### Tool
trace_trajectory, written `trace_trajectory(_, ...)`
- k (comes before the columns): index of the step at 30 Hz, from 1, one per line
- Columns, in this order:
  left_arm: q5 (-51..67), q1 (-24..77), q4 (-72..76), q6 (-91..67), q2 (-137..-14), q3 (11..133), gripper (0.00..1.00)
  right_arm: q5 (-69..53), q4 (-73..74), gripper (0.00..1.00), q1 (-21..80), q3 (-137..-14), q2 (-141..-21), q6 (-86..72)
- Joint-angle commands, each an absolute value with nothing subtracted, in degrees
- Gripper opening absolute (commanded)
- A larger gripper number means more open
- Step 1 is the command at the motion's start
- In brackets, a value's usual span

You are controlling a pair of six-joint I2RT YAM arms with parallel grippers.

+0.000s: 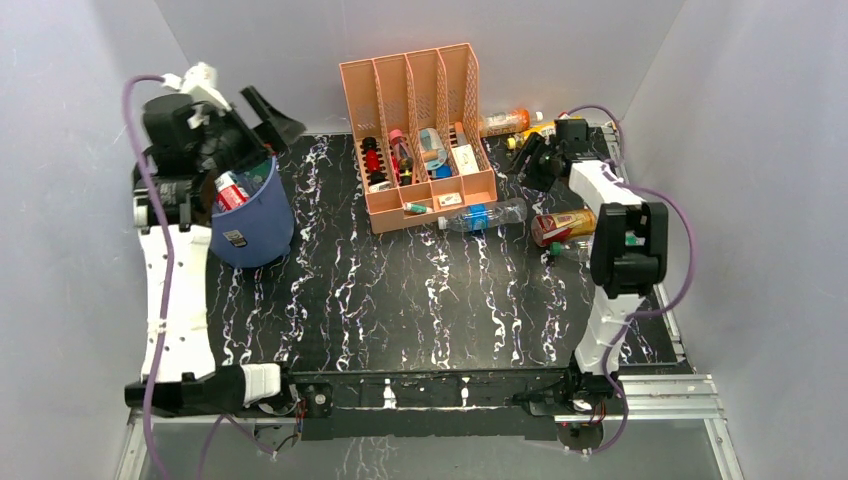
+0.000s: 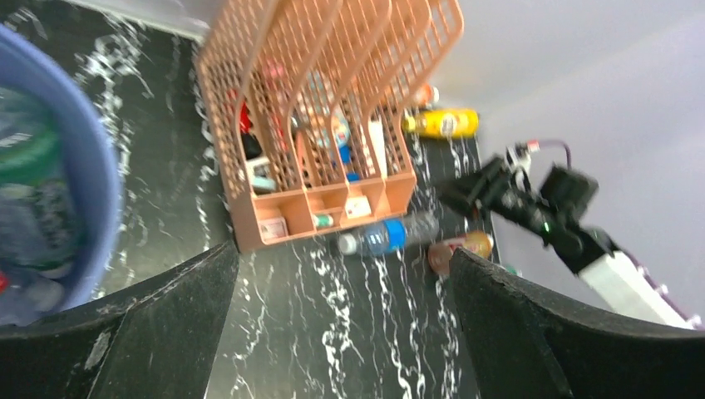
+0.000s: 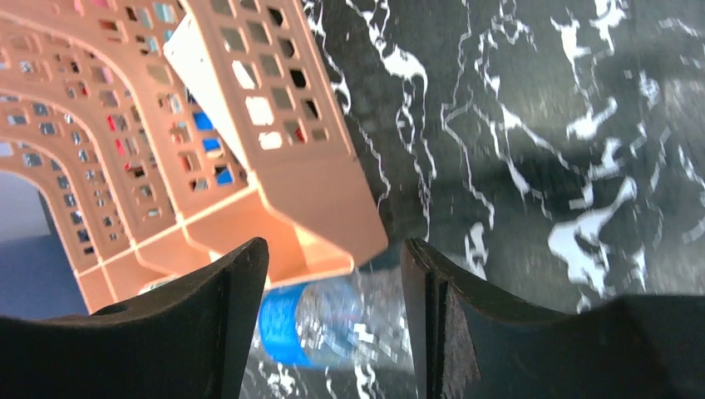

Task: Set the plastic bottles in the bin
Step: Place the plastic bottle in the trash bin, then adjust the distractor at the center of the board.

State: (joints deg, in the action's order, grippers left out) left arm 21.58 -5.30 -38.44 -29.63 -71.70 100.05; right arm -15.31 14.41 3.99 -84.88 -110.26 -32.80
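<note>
Left gripper (image 2: 341, 253) first: my fingers there are spread wide with nothing between them. It hangs raised over the far side of the bin (image 1: 262, 240), touching nothing that I can see. My right gripper (image 3: 332, 256) is parted too and carries nothing. It hovers by the right front corner of the peach rack (image 1: 420, 120). From that wrist I see the blue-labelled bottle (image 3: 332, 320) lying below the gap between the fingers. Whether either finger touches it I cannot tell.

The bin stands upright at the left of the black marbled table (image 1: 420, 310), well apart from the rack. Inside it a red-labelled bottle (image 1: 231, 190) leans against the wall with its top above the rim. From my left wrist a green-labelled bottle (image 2: 25, 158) shows, blurred, lower down in the bin.

Other bottles lie out on the table. The blue-labelled one, clear-bodied, is on its side just in front of the rack. To its right, beside my right arm, lies a brown-and-red bottle (image 1: 563, 227). A small green cap (image 1: 553, 249) shows just nearer me, but I cannot make out what it belongs to. To the right of the rack, near the back wall, an orange bottle (image 1: 505, 122) and a yellow bottle (image 2: 441, 123) lie on their sides.
</note>
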Motion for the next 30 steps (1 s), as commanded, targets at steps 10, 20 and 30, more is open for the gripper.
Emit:
trace_trajectory(10,7.86,19.93,-38.44,-28.35,-73.42,88.25,0.98,-15.10,10.01,0.70,3.84,-103.79,-128.34,-16.24)
trace_trajectory(20,5.32,21.62,-37.23,-28.65,-71.81,81.68,0.98,-16.28,7.96,0.70,10.28,-99.99,-129.71,-16.24)
trace_trajectory(30,5.46,21.75,-35.35,-28.78,-72.53,76.38,0.98,-14.07,5.85,0.70,15.52,-93.42,-126.57,-16.24)
